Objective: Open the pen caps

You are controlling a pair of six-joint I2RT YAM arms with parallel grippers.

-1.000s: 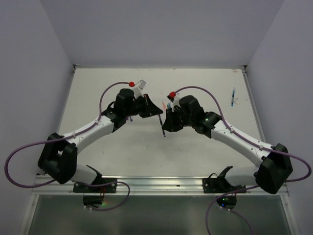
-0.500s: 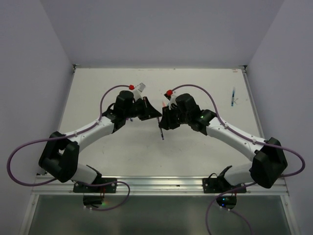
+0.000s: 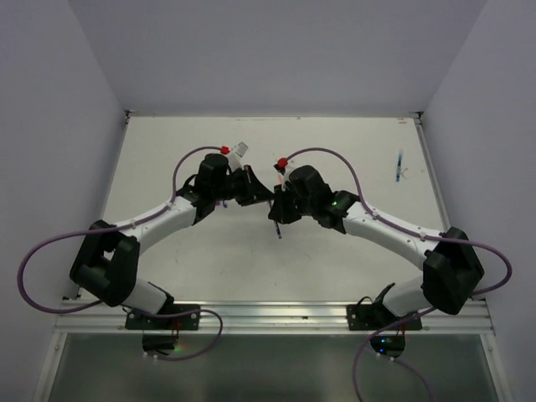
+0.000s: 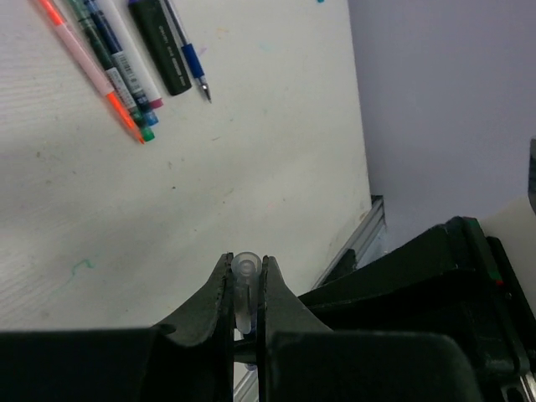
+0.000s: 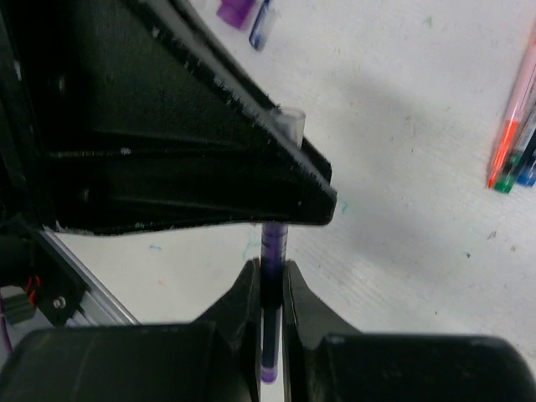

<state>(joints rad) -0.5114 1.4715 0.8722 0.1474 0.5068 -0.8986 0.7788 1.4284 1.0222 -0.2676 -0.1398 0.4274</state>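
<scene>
Pinches clear pen cap (image 4: 245, 263) in left gripper (image 4: 245, 276) over mid tabletop (image 3: 209, 260). Clamps purple pen (image 5: 273, 243) in right gripper (image 5: 270, 276), long axis in line with cap, cap end away from right wrist. Shows loose pens (image 4: 121, 71) nearby, bare tabletop rightward up to lone blue pen (image 3: 399, 166).

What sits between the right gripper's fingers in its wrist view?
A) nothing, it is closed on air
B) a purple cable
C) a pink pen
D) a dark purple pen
D: the right gripper is shut on the dark purple pen, which stands upright between its fingers, while the left gripper pinches a clear pen end.
</scene>
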